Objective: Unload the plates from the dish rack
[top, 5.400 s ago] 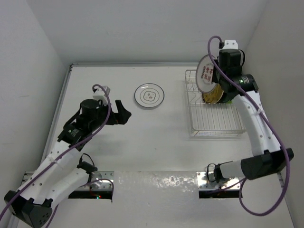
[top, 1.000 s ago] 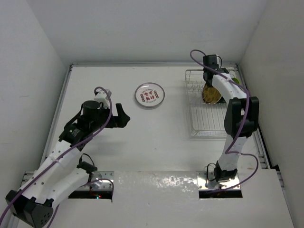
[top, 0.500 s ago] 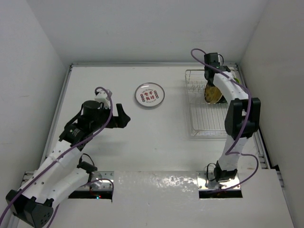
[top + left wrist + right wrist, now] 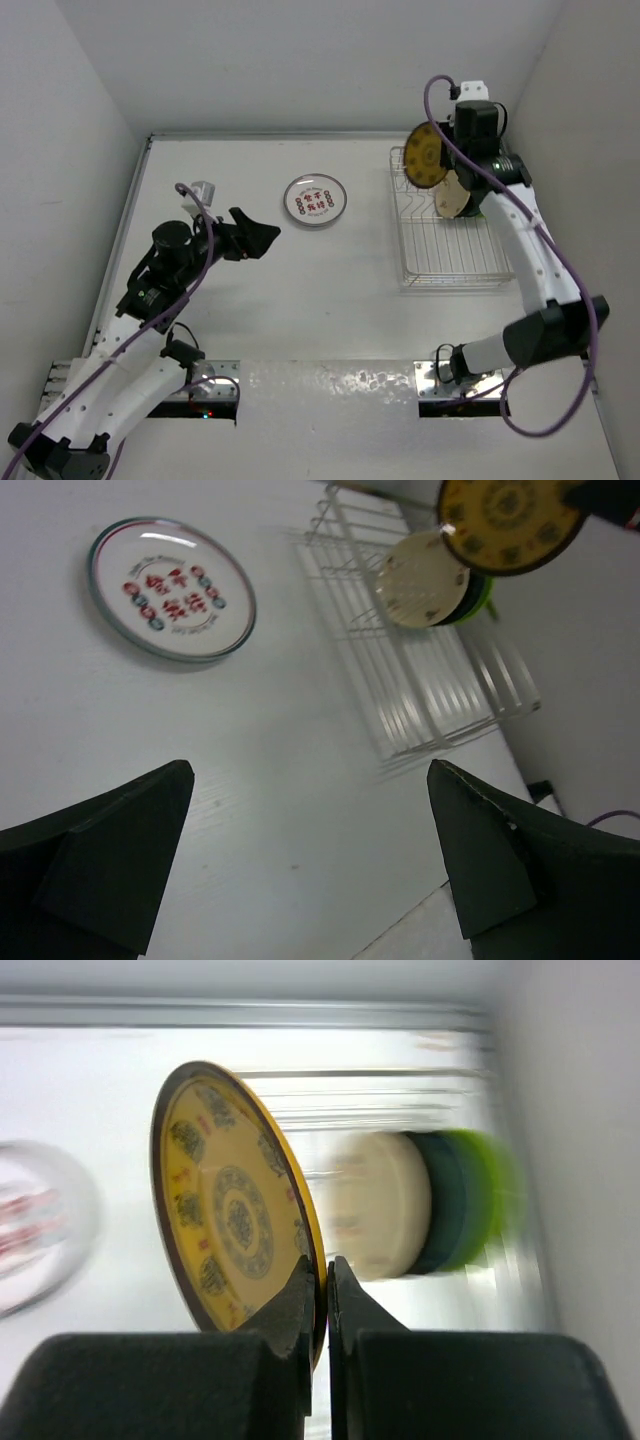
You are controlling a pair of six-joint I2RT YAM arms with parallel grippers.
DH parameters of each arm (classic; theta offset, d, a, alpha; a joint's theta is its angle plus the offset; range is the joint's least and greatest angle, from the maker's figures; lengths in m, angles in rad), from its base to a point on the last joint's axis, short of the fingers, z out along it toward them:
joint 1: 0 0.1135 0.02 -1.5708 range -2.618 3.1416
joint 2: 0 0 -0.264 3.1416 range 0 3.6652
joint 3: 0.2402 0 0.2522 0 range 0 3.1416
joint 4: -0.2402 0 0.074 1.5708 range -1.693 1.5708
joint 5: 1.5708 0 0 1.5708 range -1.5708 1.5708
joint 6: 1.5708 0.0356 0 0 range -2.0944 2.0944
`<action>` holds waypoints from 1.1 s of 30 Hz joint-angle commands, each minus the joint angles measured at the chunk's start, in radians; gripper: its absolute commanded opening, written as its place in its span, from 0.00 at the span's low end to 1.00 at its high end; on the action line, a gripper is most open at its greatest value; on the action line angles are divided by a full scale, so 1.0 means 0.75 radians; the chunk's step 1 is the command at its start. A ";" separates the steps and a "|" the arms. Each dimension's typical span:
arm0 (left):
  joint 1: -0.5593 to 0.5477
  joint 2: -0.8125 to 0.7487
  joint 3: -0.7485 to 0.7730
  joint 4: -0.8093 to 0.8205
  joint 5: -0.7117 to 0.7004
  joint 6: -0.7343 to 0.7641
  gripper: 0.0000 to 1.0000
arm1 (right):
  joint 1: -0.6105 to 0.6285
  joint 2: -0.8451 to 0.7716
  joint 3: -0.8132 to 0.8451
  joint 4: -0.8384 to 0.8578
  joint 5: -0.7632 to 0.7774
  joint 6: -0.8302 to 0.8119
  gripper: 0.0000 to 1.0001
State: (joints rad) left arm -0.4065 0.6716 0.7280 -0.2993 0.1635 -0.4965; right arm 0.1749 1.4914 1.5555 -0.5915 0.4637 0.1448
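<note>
Our right gripper (image 4: pixel 327 1280) is clamped on the amber-brown plate (image 4: pixel 225 1225), its two fingers pressed together on the rim at the plate's lower edge. We hold that plate up over the far left corner of the dish rack (image 4: pixel 445 262), clear of the plates standing in it. The plate stands on edge, its plane roughly upright, and its patterned yellow face is turned leftward, away from the rack's row of plates.

The white table (image 4: pixel 300 310) carries everything else. The dish rack sits on it with its long side running from near the arm bases to the far wall. Most of its wire floor is bare on the near side.

Three plates stand on edge in the far right part of the rack, packed face to back in a short row that runs across the rack. The tan plate (image 4: pixel 375 1205) is leftmost, the black plate (image 4: pixel 445 1205) is behind it, and the lime green plate (image 4: pixel 480 1195) is closest to the rack's right side. Their faces point left, as the held plate's does.

Well to the left of the rack, the white plate with red-orange markings (image 4: pixel 315 200) lies flat and face up on the table.

Our left gripper (image 4: pixel 310 850) hangs farther left of the rack than that plate and nearer the bases. Its jaws are spread wide on nothing, and it points toward the rack.
</note>
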 commanded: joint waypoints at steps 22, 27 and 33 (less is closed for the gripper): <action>-0.006 0.591 -0.005 0.790 0.314 -0.299 0.43 | 0.266 -0.279 -0.787 0.946 -1.490 0.776 0.00; -0.006 0.618 0.025 0.741 0.296 -0.297 0.00 | 0.270 -0.289 -0.847 0.906 -1.410 0.754 0.19; -0.006 0.671 -0.081 0.689 0.189 -0.307 0.00 | 0.268 -0.389 -0.839 0.532 -0.973 0.527 0.99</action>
State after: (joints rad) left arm -0.4072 1.1534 0.7052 0.2039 0.3466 -0.7166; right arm 0.3759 1.2636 0.9089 -0.0647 -0.4511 0.6388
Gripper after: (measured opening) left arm 0.041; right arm 0.967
